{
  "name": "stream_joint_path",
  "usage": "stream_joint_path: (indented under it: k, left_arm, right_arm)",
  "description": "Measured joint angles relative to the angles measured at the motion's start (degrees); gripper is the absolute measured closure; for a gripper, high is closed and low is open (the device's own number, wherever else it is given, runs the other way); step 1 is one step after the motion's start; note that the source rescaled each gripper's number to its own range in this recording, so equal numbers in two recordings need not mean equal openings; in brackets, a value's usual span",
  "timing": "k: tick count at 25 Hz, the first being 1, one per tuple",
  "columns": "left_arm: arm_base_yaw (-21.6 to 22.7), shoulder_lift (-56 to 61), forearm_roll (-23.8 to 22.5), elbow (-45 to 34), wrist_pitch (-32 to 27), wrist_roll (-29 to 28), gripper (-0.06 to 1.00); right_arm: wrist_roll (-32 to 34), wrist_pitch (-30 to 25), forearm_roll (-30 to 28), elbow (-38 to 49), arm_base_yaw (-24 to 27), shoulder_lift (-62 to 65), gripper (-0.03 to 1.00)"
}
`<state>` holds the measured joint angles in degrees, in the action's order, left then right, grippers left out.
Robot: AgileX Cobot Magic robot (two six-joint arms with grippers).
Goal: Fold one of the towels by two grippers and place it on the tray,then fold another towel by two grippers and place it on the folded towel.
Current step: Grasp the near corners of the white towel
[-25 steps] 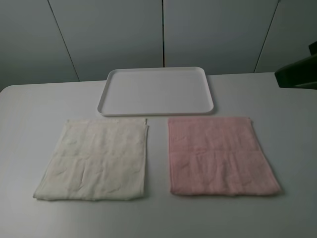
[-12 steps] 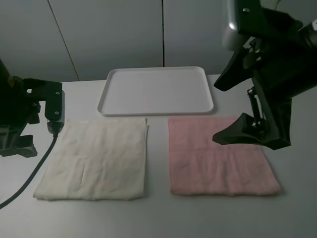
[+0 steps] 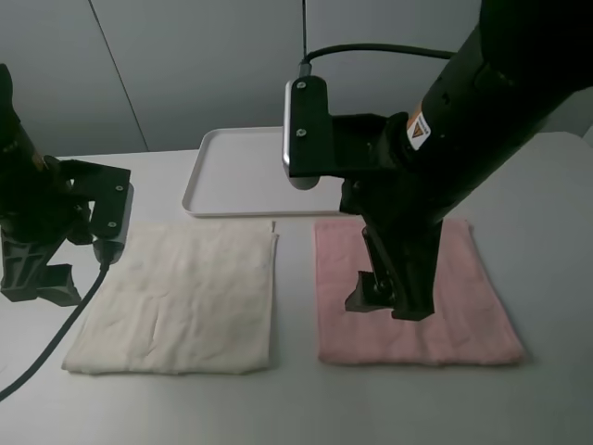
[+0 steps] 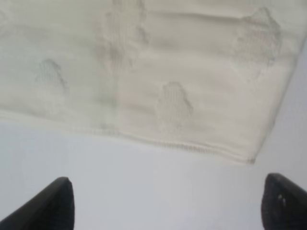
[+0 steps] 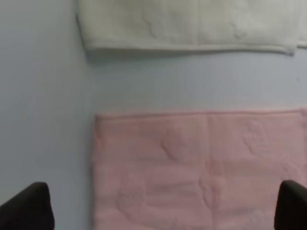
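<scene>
Over the pink towel [image 3: 477, 311], right gripper [image 3: 389, 304] downturned, jaws seemingly apart.

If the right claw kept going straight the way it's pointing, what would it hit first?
Most likely the pink towel: the right gripper points down over it, jaws spread wide. Its height above the cloth is unclear.
</scene>
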<state>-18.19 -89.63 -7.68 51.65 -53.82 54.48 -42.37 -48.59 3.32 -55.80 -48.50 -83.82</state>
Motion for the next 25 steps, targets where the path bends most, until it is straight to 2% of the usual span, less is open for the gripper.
stream_joint_path:
  k: [2,5,7,10,12,16,22,25]
  left_arm:
    - [2.04,0.64,0.09,-0.73,1.24,0.52,-0.06]
    - [5.98,1.76,0.95,-3.70,3.16,4.36,-0.06]
    - [8.24,1.74,3.31,-6.31,4.68,9.39,-0.05]
    - [8.95,1.74,8.74,-10.14,7.10,20.33,-0.05]
    - [8.95,1.74,9.77,-11.85,8.37,23.93,-0.05]
    - [8.95,1.77,9.33,-15.90,11.28,26.14,-0.05]
    - [8.95,0.26,7.68,-23.68,19.70,27.95,-0.05]
    - [8.95,0.16,7.68,-25.12,23.27,28.08,-0.05]
  right_arm:
    - [0.00,0.00,-0.38,-0.59,-0.61,-2.28,-0.03]
    - [0.00,-0.10,-1.02,-1.13,-2.45,-5.84,-0.03]
    - [0.00,-0.10,-1.25,-1.60,-4.03,-8.09,-0.03]
    - [0.15,1.15,-1.25,-1.71,-6.46,-10.71,-0.03]
    - [0.28,2.07,-1.25,-1.71,-8.27,-12.23,-0.03]
    - [1.50,4.71,-1.25,-2.04,-11.01,-15.83,-0.03]
    - [2.99,6.14,0.77,-6.95,-11.37,-20.69,-0.03]
    - [3.12,6.37,1.02,-9.67,-11.88,-22.00,-0.03]
